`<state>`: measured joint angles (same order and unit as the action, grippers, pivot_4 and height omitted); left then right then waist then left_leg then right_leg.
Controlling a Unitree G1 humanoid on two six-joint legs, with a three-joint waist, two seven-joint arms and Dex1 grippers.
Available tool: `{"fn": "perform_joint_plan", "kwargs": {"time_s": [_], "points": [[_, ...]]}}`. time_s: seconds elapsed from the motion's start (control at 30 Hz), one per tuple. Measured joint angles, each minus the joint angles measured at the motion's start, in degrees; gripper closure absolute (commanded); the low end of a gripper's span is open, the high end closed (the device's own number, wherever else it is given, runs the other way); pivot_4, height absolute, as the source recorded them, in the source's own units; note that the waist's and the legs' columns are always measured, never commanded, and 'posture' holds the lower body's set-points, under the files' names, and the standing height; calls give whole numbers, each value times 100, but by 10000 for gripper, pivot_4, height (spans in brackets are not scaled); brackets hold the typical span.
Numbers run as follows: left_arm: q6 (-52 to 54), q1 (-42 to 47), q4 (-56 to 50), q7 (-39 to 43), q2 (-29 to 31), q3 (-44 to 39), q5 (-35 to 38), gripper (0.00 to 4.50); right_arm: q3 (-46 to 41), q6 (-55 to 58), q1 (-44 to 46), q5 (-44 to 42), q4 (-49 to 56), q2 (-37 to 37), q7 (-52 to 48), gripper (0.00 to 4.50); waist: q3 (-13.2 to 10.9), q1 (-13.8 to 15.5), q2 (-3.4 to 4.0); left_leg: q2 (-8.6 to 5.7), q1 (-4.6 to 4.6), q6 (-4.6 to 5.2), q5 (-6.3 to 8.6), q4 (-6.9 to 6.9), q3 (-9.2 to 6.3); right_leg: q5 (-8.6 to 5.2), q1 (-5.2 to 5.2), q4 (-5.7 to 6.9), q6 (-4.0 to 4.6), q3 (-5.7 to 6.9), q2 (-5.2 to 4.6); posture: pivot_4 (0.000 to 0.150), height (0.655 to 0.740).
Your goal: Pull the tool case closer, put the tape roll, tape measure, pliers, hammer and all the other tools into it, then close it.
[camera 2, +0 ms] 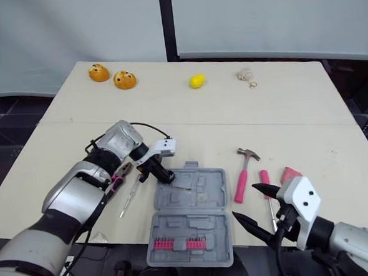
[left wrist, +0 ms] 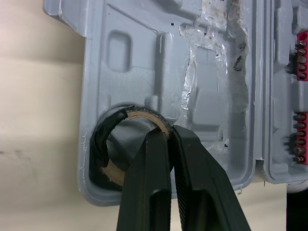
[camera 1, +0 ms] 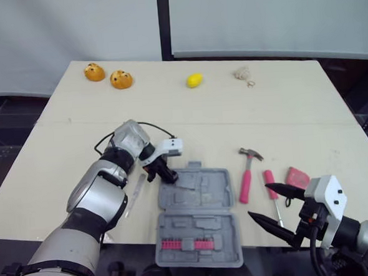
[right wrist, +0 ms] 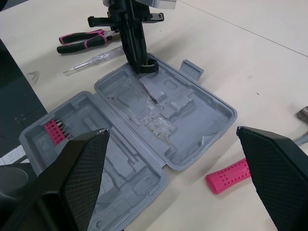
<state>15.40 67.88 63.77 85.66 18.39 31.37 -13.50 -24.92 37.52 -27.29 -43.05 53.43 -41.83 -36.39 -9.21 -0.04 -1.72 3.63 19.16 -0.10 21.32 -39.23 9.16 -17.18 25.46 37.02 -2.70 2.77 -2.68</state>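
Nearest, the open tool case [camera 1: 203, 193] seemed to overhang the surface's front edge, so a downward push there could have tipped it off. At its far left pocket the left claw [camera 1: 167, 174] pinched the tape roll's [left wrist: 97, 144] rim. If the roll stuck to the fingers, it might have lifted out again. In front of the hammer [camera 1: 247, 175], near the front right corner, the right claw [camera 1: 258, 201] hung spread wide.

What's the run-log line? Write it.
left gripper: shut on black tape roll in open grey plastic tool case | right gripper: open | pink-handled hammer: outside case
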Motion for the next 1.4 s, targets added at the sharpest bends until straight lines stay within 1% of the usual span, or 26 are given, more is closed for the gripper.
{"fn": "perform_joint_plan", "kwargs": {"time_s": [0.03, 0.07, 0.17, 0.27, 0.4, 0.43, 0.5, 0.57, 0.63, 0.67, 0.73, 0.83, 1.0, 1.23, 1.4], "points": [[0, -25, -5, 11, 0, -4, -15, 44540, -1, 1, 13, -12, -11, 0, 0, 0, 0, -1, 0, 0, 0, 0, 0, 0, 0, 0, 0, 0, 0, 0, 0, 1500, 7375], [-5, -50, -6, 2, 0, -14, -26, 41322, -2, 2, 25, -18, -15, 0, 0, 0, 0, -1, 0, 0, 0, 0, 0, 0, 0, 0, 0, 0, 0, 0, 0, 1500, 7375], [-22, -90, -27, -52, 28, -104, -43, 29510, -5, 6, 59, -33, -15, -1, 0, 0, 0, -1, 0, 1, 0, 0, 0, 0, 0, 0, 0, 1, 0, 0, 0, 1500, 7375], [73, -85, -380, 22, 297, -309, 19, 14814, -38, 13, 16, -64, -10, -1, 0, 0, 0, -9, 0, 3, 0, -1, 0, 0, 0, 0, 1, 2, 0, -1, 2, 1500, 7375], [144, -150, -1100, 25, 926, -871, 367, 14814, -144, 13, -168, -107, -3, -1, 0, 0, 4, -4, 6, 6, -2, -5, -2, 0, 0, -1, 1, 6, 1, 0, -1, 1500, 7375], [94, -261, -1266, 25, 1001, -1050, 504, 14814, -184, 12, -198, -110, -4, -2, 0, 0, 7, 0, 12, 6, -3, -5, -1, 0, 1, -1, 0, 6, 1, -1, -5, 1500, 7375], [-260, -682, -1593, 19, 1033, -1412, 840, 14814, -227, 11, -204, -118, -3, -6, 0, 0, 15, 3, 24, 11, -6, -4, -1, -1, 1, -1, -1, 9, 1, -1, -14, 1500, 7375], [-728, -1184, -1654, -31, 919, -1707, 1140, 14814, -231, 11, -157, -143, -3, -13, 0, 0, 15, 2, 24, 8, -6, -4, -1, -7, 1, -1, -1, 13, 1, 1, -17, 1500, 7375], [-1069, -1642, -1666, -130, 767, -2027, 1485, 20023, -233, 13, -98, -156, -8, -24, 0, 0, 15, -2, 24, 5, -2, -4, -1, -11, 1, -1, 0, 14, 1, 2, -11, 1500, 7375], [-1176, -1839, -1712, -111, 707, -2199, 1708, 24294, -234, 16, -70, -165, -12, -41, 0, 0, 15, -3, 24, 5, -2, -5, -1, -11, 1, -1, 0, 14, 1, 2, -9, 1500, 7375], [-1283, -2033, -1804, -153, 698, -2338, 1870, 32871, -235, 24, -26, -188, -21, -72, -1, 0, 14, 0, 23, 4, -2, -5, -1, -12, 0, -1, 0, 14, 1, 2, -6, 1500, 7375], [-1289, -2197, -1821, -514, 709, -2440, 1880, 32871, -241, 61, 44, -272, -97, -139, -2, 0, 15, 0, 23, 0, -4, -6, -1, -12, 1, 0, -2, 14, 0, -1, -6, 1500, 7375], [-1283, -2601, -1965, -829, 625, -2457, 1880, 32871, -245, 138, 153, -361, -195, -277, -4, 0, 15, 3, 23, 4, -3, -7, 0, -12, 0, 0, -1, 13, 0, 1, -4, 1500, 7375], [-1487, -2605, -1989, -1130, 519, -2434, 1845, 32871, -244, 182, 247, -431, -230, -340, -6, 0, 15, -1, 22, 3, -3, -8, 1, -12, 0, 0, -1, 13, 0, 0, -3, 1500, 7375], [-1745, -2562, -1660, -1278, 427, -2356, 1741, 32871, -245, 205, 307, -452, -261, -398, -9, 0, 15, 2, 22, 3, -3, -8, 1, -12, 0, 0, -1, 12, 0, 1, -1, 1500, 7375]]}}
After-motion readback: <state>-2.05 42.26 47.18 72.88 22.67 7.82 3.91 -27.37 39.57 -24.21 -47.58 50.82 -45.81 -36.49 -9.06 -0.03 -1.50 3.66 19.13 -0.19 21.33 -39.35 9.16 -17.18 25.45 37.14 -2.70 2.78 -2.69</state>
